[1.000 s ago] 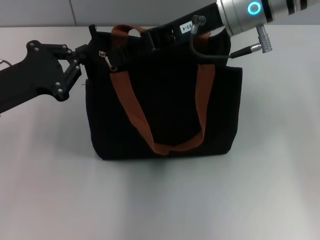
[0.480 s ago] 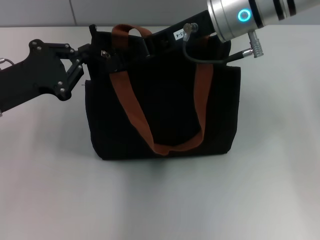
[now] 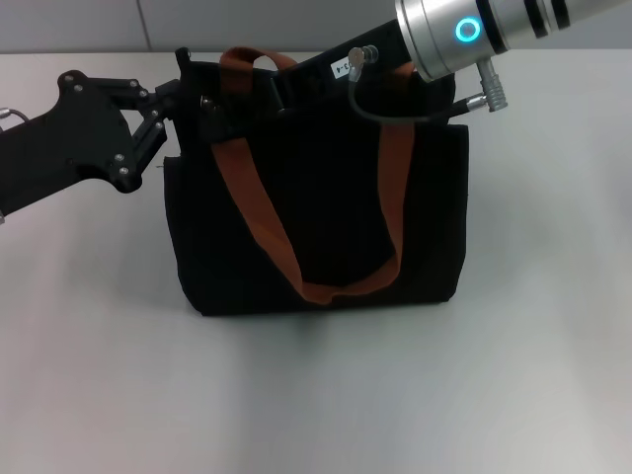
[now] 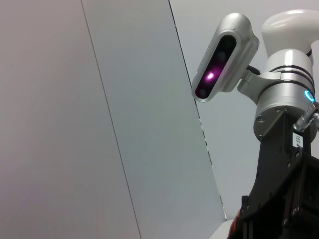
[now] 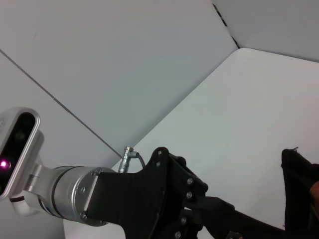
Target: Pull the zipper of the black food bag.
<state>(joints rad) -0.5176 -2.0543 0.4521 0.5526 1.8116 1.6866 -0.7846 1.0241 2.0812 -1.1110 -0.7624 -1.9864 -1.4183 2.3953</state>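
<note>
The black food bag [image 3: 326, 212] stands upright mid-table, its orange-brown handles draped down the front. A small silver zipper pull [image 3: 204, 102] shows at the left end of the top edge. My left gripper [image 3: 188, 99] is at the bag's top left corner, right beside the pull; contact is unclear. My right gripper [image 3: 286, 91] reaches from the right over the top edge, dark against the bag. The right wrist view shows the left gripper's black body [image 5: 164, 199] and a corner of the bag [image 5: 301, 184].
The grey table [image 3: 316, 395] runs out in front and to both sides of the bag. A wall stands just behind it. The left wrist view shows the right wrist camera [image 4: 224, 59] and the right arm's silver wrist [image 4: 284, 99].
My right arm has moved left along the bag's top. My left gripper has barely moved, still at the bag's corner. The zipper pull now sits slightly higher and further left.
</note>
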